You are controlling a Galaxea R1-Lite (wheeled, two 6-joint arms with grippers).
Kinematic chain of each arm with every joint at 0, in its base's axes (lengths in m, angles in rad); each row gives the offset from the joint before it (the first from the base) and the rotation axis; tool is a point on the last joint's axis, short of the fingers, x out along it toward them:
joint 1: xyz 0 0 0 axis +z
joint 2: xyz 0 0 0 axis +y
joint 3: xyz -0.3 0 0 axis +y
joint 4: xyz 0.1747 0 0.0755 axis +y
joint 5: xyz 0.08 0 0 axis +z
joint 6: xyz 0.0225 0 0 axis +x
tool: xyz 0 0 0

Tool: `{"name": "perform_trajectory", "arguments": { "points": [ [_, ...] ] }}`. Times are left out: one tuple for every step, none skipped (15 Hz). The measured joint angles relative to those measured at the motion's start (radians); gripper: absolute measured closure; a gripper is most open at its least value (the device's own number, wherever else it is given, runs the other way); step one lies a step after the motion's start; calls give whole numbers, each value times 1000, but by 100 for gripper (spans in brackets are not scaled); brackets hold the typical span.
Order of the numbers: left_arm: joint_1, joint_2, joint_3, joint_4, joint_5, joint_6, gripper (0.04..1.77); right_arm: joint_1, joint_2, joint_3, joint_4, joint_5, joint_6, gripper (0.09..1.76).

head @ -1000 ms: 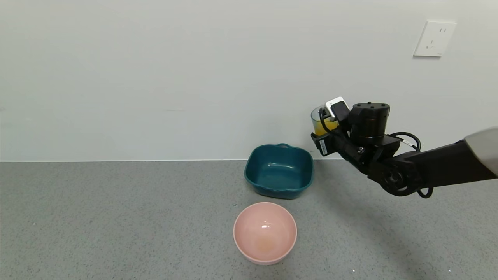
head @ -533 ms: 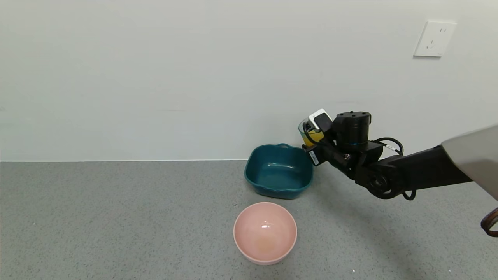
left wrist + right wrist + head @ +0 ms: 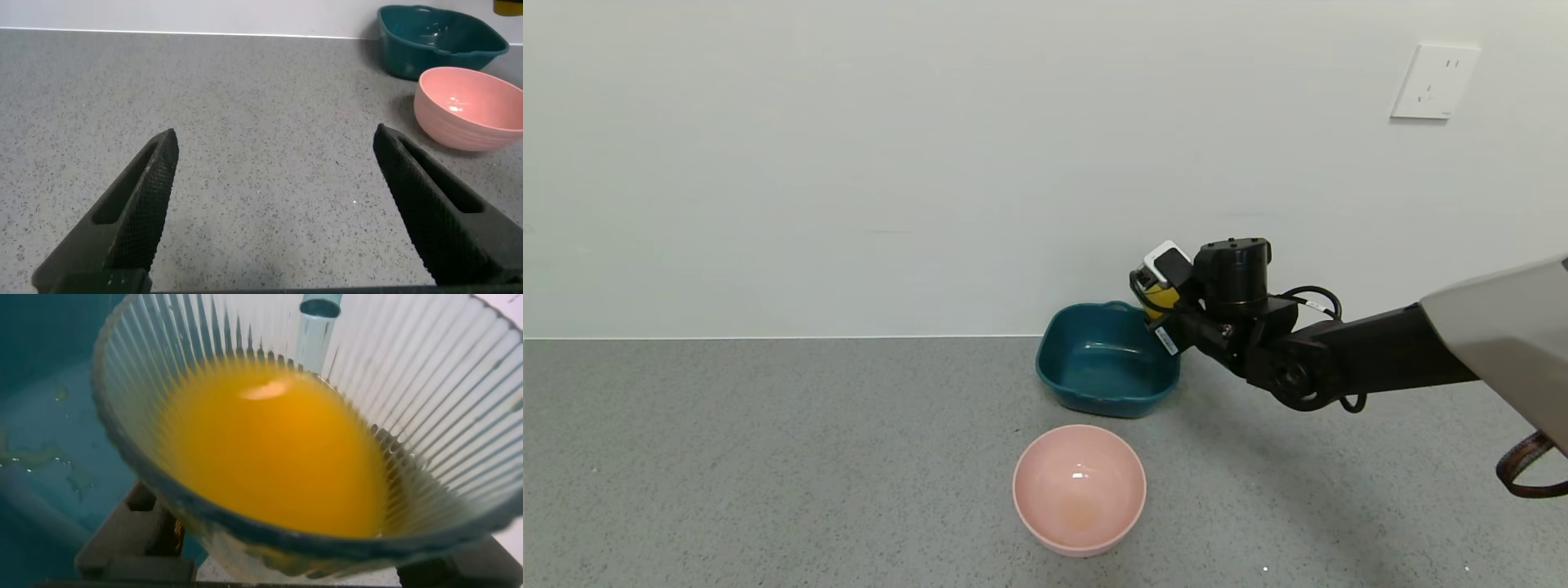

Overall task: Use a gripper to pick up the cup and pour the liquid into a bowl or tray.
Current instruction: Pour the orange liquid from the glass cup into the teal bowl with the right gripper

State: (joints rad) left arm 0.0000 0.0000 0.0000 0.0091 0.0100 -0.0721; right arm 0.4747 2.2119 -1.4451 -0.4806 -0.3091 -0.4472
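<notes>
right gripper (image 3: 1168, 306) is clamped on the cup (image 3: 1156, 296), holding it in the air just over the right rim of the teal bowl (image 3: 1107, 359), near the back of the desk (image 3: 768, 457). pickup looks done, carry looks about done; the pour itself is left. the cup is tilted in the right wrist view, but the liquid (image 3: 270, 449) sits inside with none crossing the lip, so i judge tipping has barely started. the head view shows the cup mostly hidden behind the gripper, only a bit of orange visible. the right wrist view shows the ribbed cup (image 3: 327, 416) well filled, with teal bowl (image 3: 49, 457) below it and a few wet streaks inside. left gripper (image 3: 274, 204) hangs with fingers wide apart, holding nothing, well above the desk, well apart from the work; its view also catches the pink bowl (image 3: 470, 106) in front of the teal one.
</notes>
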Motion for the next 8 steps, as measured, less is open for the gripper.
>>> {"name": "perform_trajectory", "arguments": {
  "points": [
    [0, 0, 0, 0, 0, 0, 9, 1, 6, -6, 3, -8, -13, 48],
    [0, 0, 0, 0, 0, -1, 9, 2, 13, -16, 3, -14, -31, 48],
    [0, 0, 0, 0, 0, -1, 9, 0, 21, -32, 7, -17, -49, 48],
    [0, 0, 0, 0, 0, -1, 9, -3, 29, -52, 15, -19, -64, 48],
    [0, 0, 0, 0, 0, -1, 9, -6, 36, -74, 43, -19, -76, 48],
    [0, 0, 0, 0, 0, -1, 9, -7, 42, -97, 96, -20, -82, 48],
    [0, 0, 0, 0, 0, -1, 9, -7, 47, -116, 139, -20, -88, 48],
    [0, 0, 0, 0, 0, -1, 9, -3, 49, -130, 168, -21, -101, 48]
  ]
}}
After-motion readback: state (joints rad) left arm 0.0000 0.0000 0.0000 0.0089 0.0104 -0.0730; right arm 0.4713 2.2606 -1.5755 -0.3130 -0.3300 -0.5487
